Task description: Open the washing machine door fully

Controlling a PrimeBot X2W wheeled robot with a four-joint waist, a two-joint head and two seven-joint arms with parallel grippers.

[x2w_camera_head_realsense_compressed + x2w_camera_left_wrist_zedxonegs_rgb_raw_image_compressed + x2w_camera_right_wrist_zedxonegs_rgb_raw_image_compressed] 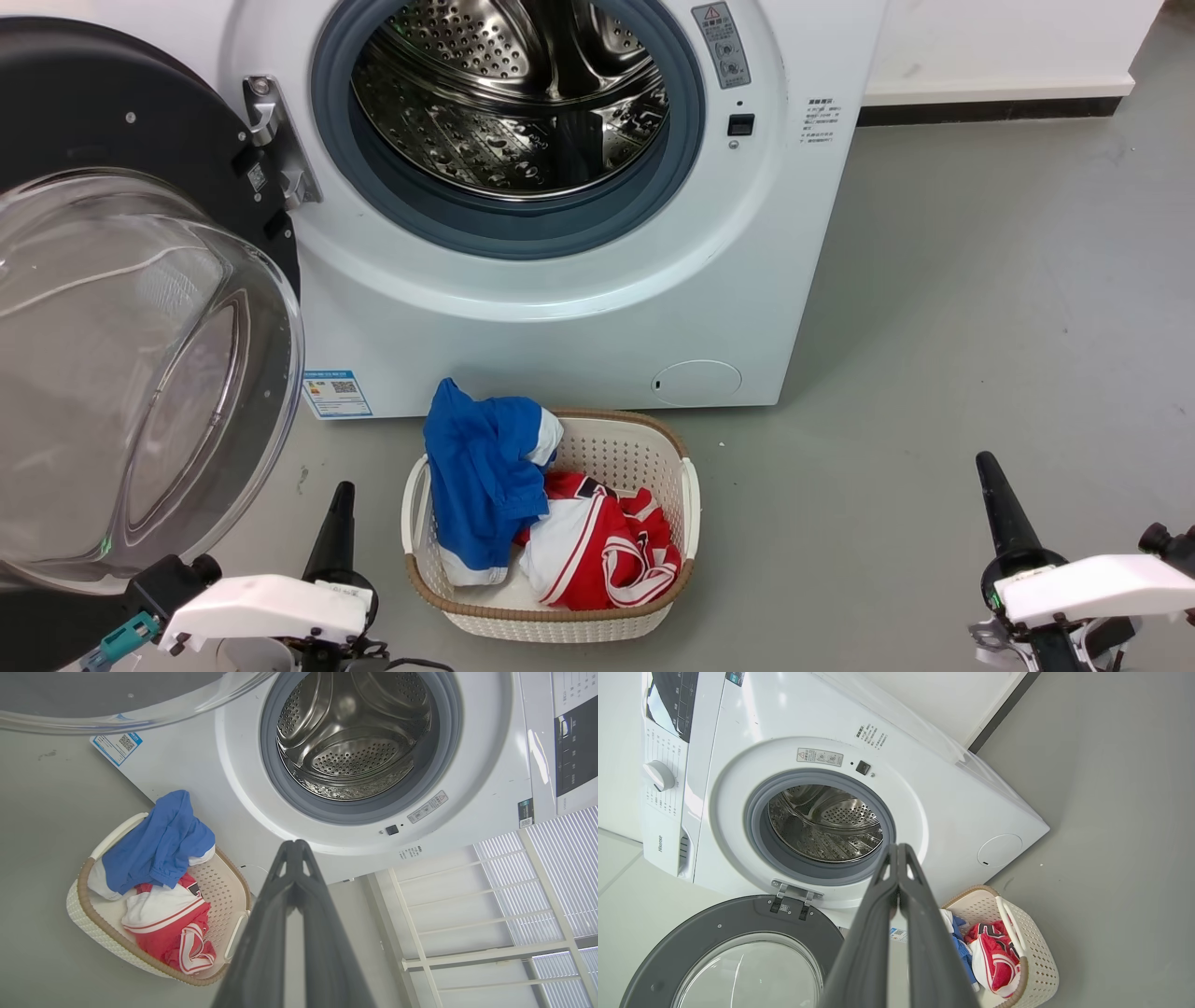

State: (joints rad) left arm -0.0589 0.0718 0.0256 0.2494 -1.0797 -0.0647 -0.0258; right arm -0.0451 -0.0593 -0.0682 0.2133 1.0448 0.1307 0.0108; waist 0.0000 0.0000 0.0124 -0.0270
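Observation:
The white washing machine stands ahead with its steel drum exposed. Its round black door with the bulging clear glass bowl is swung wide to the left on the metal hinge. The same door lies below the drum opening in the right wrist view. My left gripper is low at the left, just right of the glass bowl, fingers together and empty. At the lower right, my right gripper is also shut and empty, well away from the machine. In the left wrist view the fingers meet at their tips.
A white laundry basket with blue and red clothes sits on the grey floor right in front of the machine, between my two grippers. A white wall with a dark skirting runs behind at the right. A white rack shows in the left wrist view.

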